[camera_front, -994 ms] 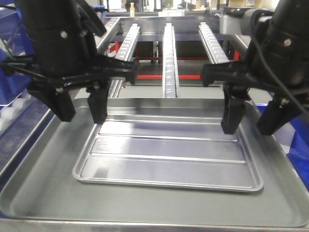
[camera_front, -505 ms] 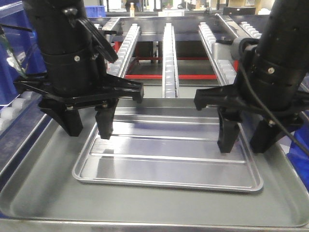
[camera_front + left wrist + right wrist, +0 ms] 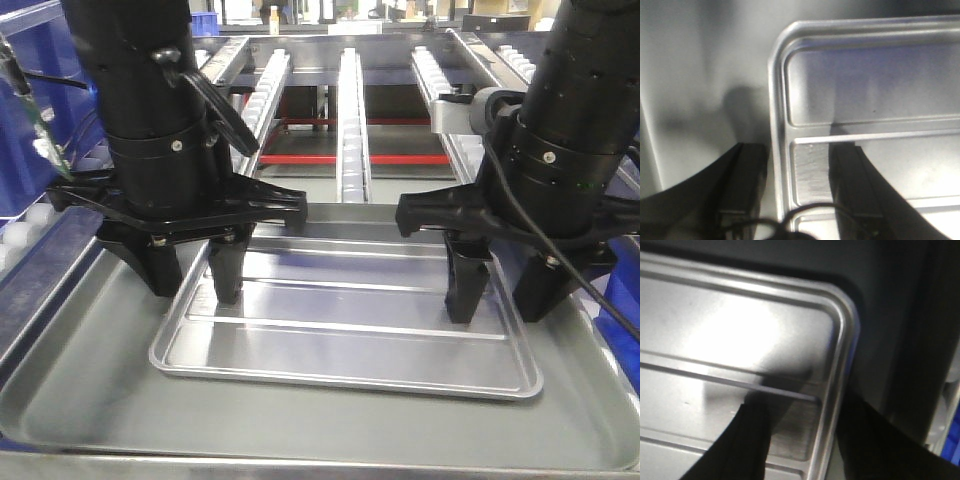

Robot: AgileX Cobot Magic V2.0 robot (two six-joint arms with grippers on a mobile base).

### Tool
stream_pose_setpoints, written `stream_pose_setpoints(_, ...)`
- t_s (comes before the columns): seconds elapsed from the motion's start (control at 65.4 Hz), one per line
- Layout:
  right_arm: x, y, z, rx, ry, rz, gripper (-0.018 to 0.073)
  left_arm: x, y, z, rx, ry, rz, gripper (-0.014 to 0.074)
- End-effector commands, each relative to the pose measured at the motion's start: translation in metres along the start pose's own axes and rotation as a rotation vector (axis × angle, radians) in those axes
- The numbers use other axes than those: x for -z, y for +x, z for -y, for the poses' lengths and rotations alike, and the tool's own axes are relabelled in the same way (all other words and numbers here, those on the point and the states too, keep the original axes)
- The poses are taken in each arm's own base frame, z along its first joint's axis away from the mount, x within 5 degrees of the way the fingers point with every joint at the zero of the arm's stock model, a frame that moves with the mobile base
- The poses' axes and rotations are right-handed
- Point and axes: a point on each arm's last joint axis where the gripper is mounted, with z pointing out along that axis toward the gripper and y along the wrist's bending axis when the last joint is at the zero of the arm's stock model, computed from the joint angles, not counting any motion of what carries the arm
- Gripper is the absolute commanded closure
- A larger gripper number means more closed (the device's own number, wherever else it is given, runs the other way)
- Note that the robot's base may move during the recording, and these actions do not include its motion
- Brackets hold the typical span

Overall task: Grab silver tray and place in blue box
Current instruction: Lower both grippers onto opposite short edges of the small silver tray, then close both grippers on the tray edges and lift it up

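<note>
The silver tray (image 3: 345, 340) lies flat inside a larger dull grey tray (image 3: 90, 380). My left gripper (image 3: 193, 290) is open and straddles the silver tray's left short rim, one finger outside and one inside. The left wrist view shows that rim of the silver tray (image 3: 865, 85) running between the left gripper's (image 3: 792, 150) fingers. My right gripper (image 3: 502, 305) is open astride the right short rim. In the right wrist view the silver tray (image 3: 730, 330) passes between the right gripper's (image 3: 807, 405) fingers. Blue plastic shows at the left edge (image 3: 25, 130) and the right edge (image 3: 618, 320); I cannot tell which is the blue box.
Roller conveyor rails (image 3: 348, 120) run away behind the grey tray, over a red frame bar (image 3: 330, 158). The grey tray's raised wall (image 3: 300, 465) borders the near side. Both arm bodies stand tall over the tray's ends.
Both arms have come down. Their open fingers have dropped from above the tray's far corners to straddle its two short rims.
</note>
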Motion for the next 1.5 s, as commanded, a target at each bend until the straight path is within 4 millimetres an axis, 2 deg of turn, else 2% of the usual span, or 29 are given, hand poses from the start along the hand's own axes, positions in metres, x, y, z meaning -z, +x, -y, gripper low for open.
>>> stream_pose_setpoints(0.0,0.012,-0.011,-0.002,0.016,-0.025,0.088,0.0171,0.012,-0.007,0.003,0.013,0.031,0.053,0.0393)
stream_pose_setpoints(0.122,0.012,-0.011,-0.002,0.017,-0.024,0.088,0.0297,0.012,-0.007,0.003,0.012,0.03,0.053,0.0472)
stream_pose_setpoints(0.275,0.012,-0.01,-0.002,0.017,-0.021,0.082,0.0512,0.012,-0.007,0.002,0.007,0.026,0.056,0.0655)
stream_pose_setpoints(0.321,0.012,-0.01,-0.002,0.017,-0.021,0.081,0.0503,0.012,-0.007,0.002,0.007,0.026,0.056,0.071)
stream_pose_setpoints(0.474,0.013,-0.01,-0.001,0.017,-0.016,0.073,0.0501,0.015,-0.009,0.003,0.009,0.023,0.055,0.0694)
stream_pose_setpoints(0.596,0.02,-0.009,-0.001,0.017,-0.016,0.076,0.0501,0.027,-0.014,0.002,0.016,0.022,0.066,0.0694)
stream_pose_setpoints(0.811,0.058,-0.01,0.0,0.029,-0.041,0.162,0.0501,0.072,-0.022,0.0,0.027,0.071,0.173,0.0694)
stream_pose_setpoints(0.979,0.1,-0.02,0.001,0.058,-0.005,0.224,0.0501,0.107,-0.024,-0.007,0.04,0.074,0.218,0.0694)
stream_pose_setpoints(1.285,0.174,-0.038,0.001,0.049,0.017,0.369,0.0501,0.169,-0.032,0.004,0.0,0.062,0.306,0.0694)
stream_pose_setpoints(1.484,0.192,-0.037,0.002,0.045,0.003,0.414,0.0501,0.187,-0.036,0.007,0.0,0.067,0.341,0.0694)
